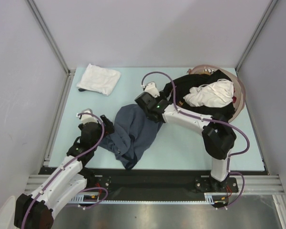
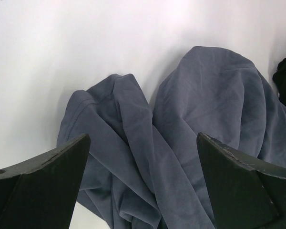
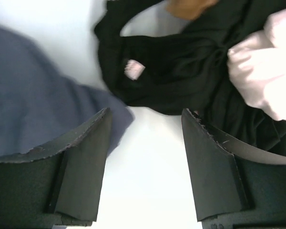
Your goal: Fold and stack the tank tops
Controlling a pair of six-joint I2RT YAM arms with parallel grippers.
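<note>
The grey top (image 1: 133, 131) lies crumpled mid-table (image 1: 181, 148), well apart from the folded white top (image 1: 99, 78) at the far left. It looks soft, light and limp, likely to sag and bunch, so an edge is the place to pinch: hem or strap. The left gripper (image 2: 143, 137) gapes wide and empty over its folds. The right gripper (image 3: 145, 114), only part open, holds nothing beside the black clothes (image 3: 181, 62).

No legible txt, brand or nr in any view. Pale tag (image 3: 133, 69) on black garment (image 3: 181, 76), far right: too blurred to read.
</note>
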